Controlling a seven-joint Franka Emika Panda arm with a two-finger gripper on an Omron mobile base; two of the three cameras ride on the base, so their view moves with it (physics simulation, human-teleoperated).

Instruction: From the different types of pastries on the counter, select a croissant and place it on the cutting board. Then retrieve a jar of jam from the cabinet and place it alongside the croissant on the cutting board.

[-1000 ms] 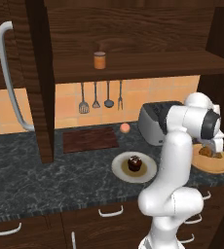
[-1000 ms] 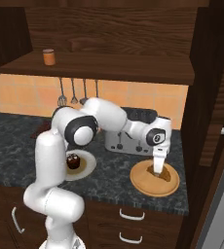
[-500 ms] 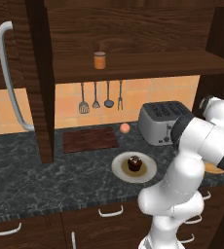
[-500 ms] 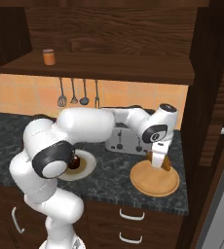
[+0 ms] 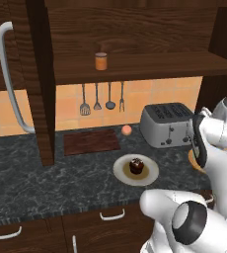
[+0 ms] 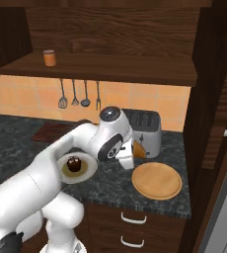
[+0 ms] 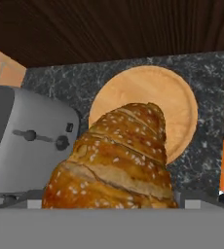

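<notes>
A: How is the gripper (image 6: 133, 154) held?

B: It is clamped on the croissant (image 7: 116, 158), which is seen up close in the hand view, lifted clear of the round wooden plate (image 6: 156, 180) (bare in both the hand view and the right base view). The fingertips themselves are hidden behind the pastry. In the right base view a sliver of the croissant is seen at the hand, beside the toaster (image 6: 145, 130).

A: Why so high, and why there?

B: It is judged that the pastry is carried raised so that the toaster and the white plate with the chocolate cupcake (image 5: 136, 166) can be passed over.

A: And the destination?

B: The dark cutting board (image 5: 91, 141) lies by the back wall, well apart from the hand, with a small round orange thing (image 5: 127, 130) just beside it. Nothing has been set on it.

A: The jam?

B: An orange jar (image 5: 101, 61) is left on the open shelf above the hanging utensils (image 5: 102, 97); that step is not yet begun.
</notes>
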